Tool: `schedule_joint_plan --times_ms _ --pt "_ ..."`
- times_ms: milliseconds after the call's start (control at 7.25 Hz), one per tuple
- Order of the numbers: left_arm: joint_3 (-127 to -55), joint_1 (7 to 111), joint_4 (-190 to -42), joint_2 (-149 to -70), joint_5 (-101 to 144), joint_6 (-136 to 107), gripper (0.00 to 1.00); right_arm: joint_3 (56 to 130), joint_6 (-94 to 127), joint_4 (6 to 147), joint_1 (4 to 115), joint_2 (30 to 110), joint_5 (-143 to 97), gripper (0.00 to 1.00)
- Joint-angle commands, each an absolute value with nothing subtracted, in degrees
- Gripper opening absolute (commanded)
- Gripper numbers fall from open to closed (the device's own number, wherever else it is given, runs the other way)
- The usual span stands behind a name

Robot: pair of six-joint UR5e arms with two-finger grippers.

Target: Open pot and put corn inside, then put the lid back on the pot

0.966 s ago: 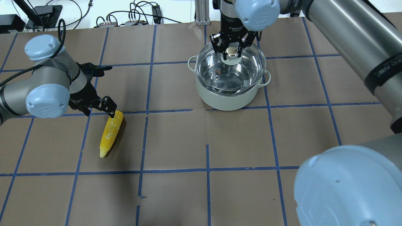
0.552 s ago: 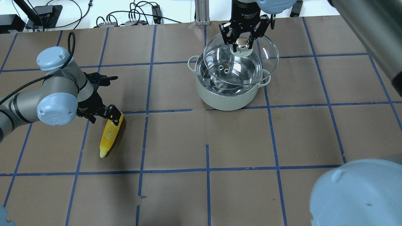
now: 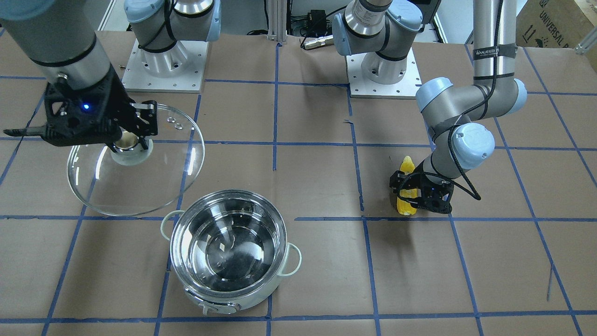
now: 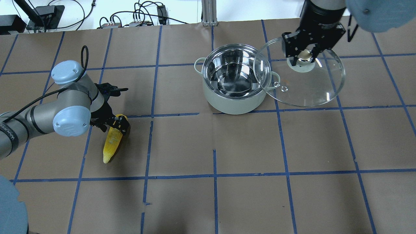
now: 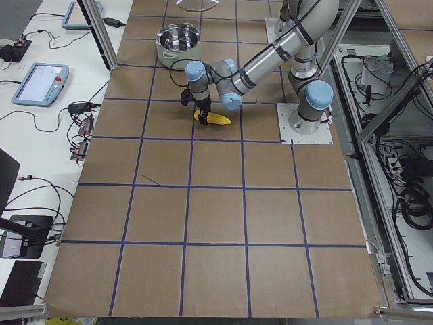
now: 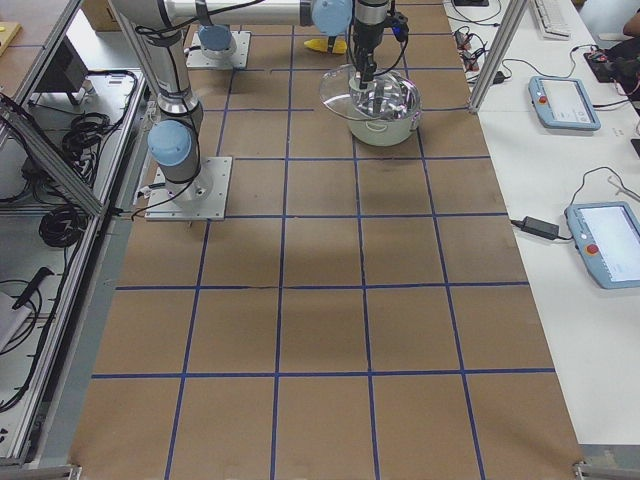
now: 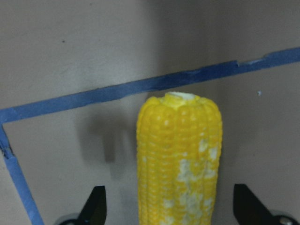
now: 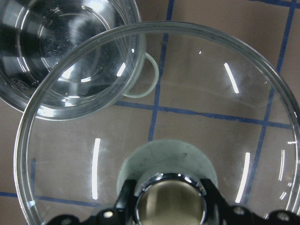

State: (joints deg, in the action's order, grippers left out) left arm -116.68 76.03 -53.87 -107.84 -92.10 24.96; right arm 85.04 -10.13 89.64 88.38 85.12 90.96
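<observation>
The pot [image 4: 234,104] stands open and empty at the back middle of the table, but at the front, left of the middle, in the front view [image 3: 232,298]. My right gripper [image 4: 305,56] is shut on the lid's knob and holds the glass lid [image 4: 308,89] tilted in the air just right of the pot; the lid's edge overlaps the pot's rim in the right wrist view [image 8: 187,93]. The corn [image 4: 110,146] lies on the table at the left. My left gripper [image 4: 118,125] is open and low, its fingers either side of the corn's [image 7: 180,154] thick end, with gaps on both sides.
Blue tape lines grid the brown table. Cables and power boxes [image 4: 139,19] lie along the back edge. The two arm bases [image 3: 163,65] stand on the robot's side. Bare table lies between the corn and the pot.
My right gripper has lifted the lid off the pot and carried it to the right. My left gripper has moved down over the corn's thick end.
</observation>
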Motion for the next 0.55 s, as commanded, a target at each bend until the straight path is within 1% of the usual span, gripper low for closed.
schedule_joint_plan --times_ms 0,276,414 --pt "-116.0 76.2 -55.1 -106.7 -92.1 24.3 0.29 87.4 -12.0 89.9 86.0 87.7 91.3 0.38" --pt "-114.4 77.6 -58.0 -104.6 -91.4 17.8 0.28 86.5 -12.0 89.7 86.0 87.5 91.4 0.38" --pt "-111.3 79.6 -61.7 -103.2 -91.1 15.9 0.28 86.5 -12.0 89.6 86.1 87.5 92.3 0.39"
